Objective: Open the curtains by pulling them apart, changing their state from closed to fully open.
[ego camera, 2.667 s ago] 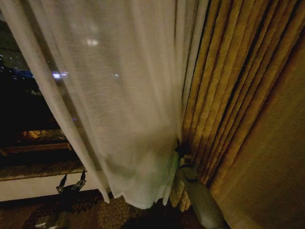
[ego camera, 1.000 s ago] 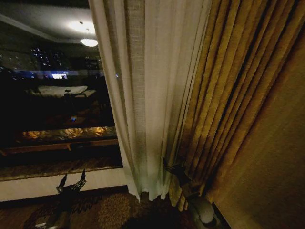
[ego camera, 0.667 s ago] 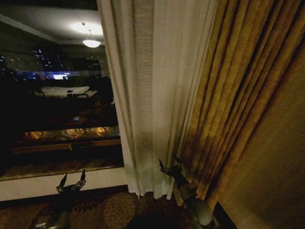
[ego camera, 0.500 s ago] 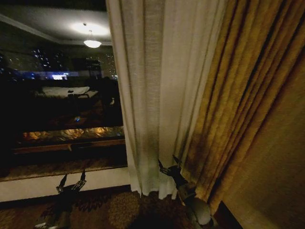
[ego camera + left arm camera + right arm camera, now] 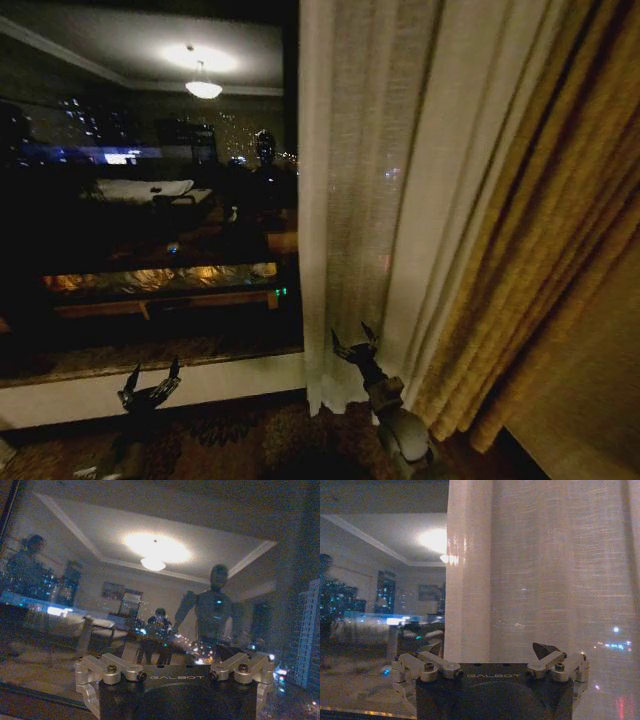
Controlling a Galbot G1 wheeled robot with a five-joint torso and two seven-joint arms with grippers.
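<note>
One sheer cream panel of the curtains point(image 5: 370, 200) hangs bunched in vertical folds at the middle of the head view, just left of the golden-brown drape point(image 5: 540, 280). My right gripper point(image 5: 352, 345) is open in front of the panel's lower part, near its hem, with nothing between its fingers. In the right wrist view the same panel point(image 5: 540, 570) hangs close ahead of the spread right gripper point(image 5: 490, 652). My left gripper point(image 5: 150, 385) sits low by the window sill, open and empty, well left of the panel.
Bare dark window glass point(image 5: 150, 200) lies left of the panel and reflects a ceiling lamp point(image 5: 203, 88) and the room. A white sill point(image 5: 200, 385) runs under it, above a patterned carpet point(image 5: 250, 440). The drape and a wall close off the right side.
The sheer panel, earlier spread wide with my right gripper shut on its edge, now hangs bunched at the right and the gripper is open. The camera has also shifted. The left arm is unmoved.
</note>
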